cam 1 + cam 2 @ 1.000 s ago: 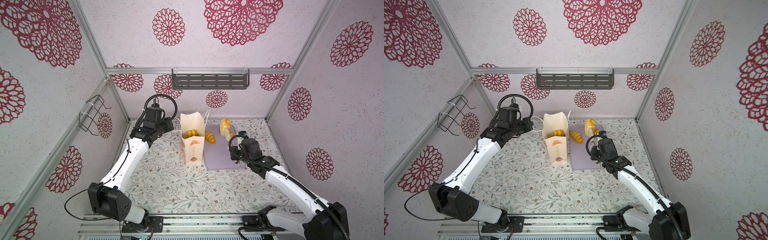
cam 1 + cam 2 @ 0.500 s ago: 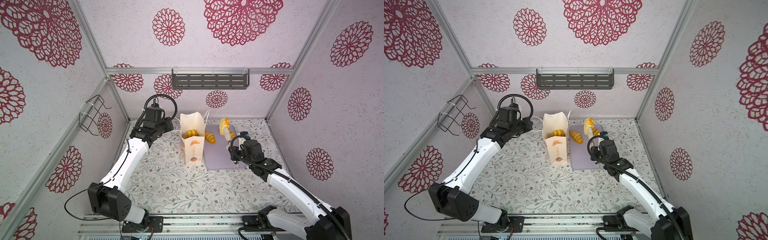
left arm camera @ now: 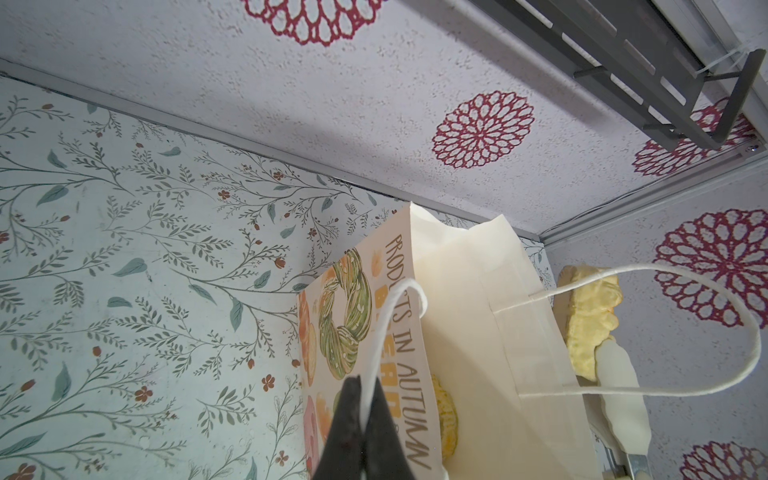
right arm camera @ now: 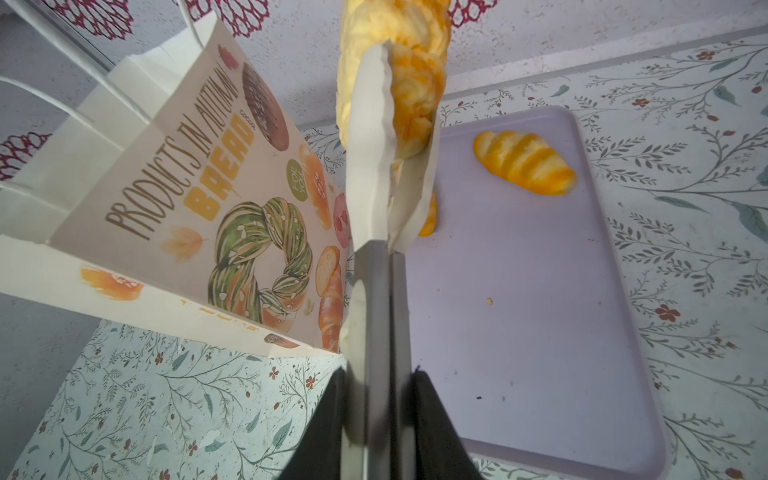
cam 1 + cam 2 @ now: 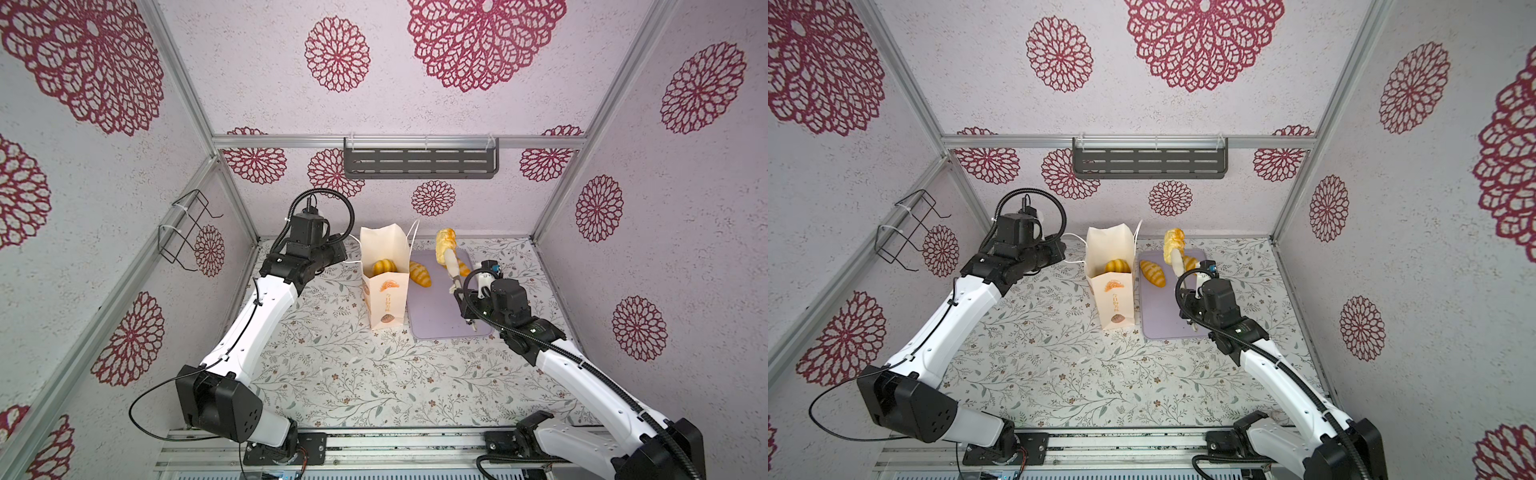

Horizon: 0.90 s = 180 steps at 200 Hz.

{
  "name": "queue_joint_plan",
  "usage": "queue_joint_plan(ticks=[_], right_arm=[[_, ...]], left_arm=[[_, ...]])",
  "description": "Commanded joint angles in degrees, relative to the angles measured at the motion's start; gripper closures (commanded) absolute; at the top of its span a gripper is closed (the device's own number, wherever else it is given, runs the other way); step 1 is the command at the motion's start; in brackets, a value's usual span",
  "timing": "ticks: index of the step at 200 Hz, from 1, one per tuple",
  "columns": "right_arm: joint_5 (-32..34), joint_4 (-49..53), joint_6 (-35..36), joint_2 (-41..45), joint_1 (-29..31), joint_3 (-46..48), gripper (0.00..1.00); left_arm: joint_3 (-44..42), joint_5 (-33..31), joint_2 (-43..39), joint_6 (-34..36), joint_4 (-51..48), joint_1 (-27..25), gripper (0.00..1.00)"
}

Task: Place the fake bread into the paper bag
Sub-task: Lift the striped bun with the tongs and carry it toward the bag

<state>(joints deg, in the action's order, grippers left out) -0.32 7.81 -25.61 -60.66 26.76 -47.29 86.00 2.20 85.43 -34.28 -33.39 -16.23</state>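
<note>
Yellow bread (image 4: 419, 70) hangs in white tongs (image 4: 372, 137), squeezed by the right claw (image 4: 380, 415), high over the lilac tray (image 4: 519, 332). Left claw (image 3: 363, 415) pinches the cord handle (image 3: 380, 336) of the paper bag (image 5: 384, 297). Next, I think: carry it over the open bag, then let go.

The tongs (image 4: 371, 174) hide most of one roll (image 4: 430, 218); the clamped bread (image 4: 415, 83) runs off the right wrist view's edge; the paper bag's (image 5: 384, 299) depths are unseen
</note>
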Motion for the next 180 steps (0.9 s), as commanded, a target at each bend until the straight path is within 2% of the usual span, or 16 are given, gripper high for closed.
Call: queue_joint_plan(ticks=[1,90,180], right_arm=[[-1.07,-5.58,-0.63,2.61,-0.13,-0.73,1.00],[-1.53,-7.33,-1.73,3.66,0.90,-1.82,1.00],[2.64,-4.95,-0.44,3.76,5.64,-5.74,1.00]], left_arm=[[0.66,-0.53,-0.61,0.80,0.43,0.13,1.00],[0.62,-0.53,-0.57,0.96,0.39,0.13,1.00],[0.66,-0.27,-0.59,0.92,0.34,0.11,1.00]])
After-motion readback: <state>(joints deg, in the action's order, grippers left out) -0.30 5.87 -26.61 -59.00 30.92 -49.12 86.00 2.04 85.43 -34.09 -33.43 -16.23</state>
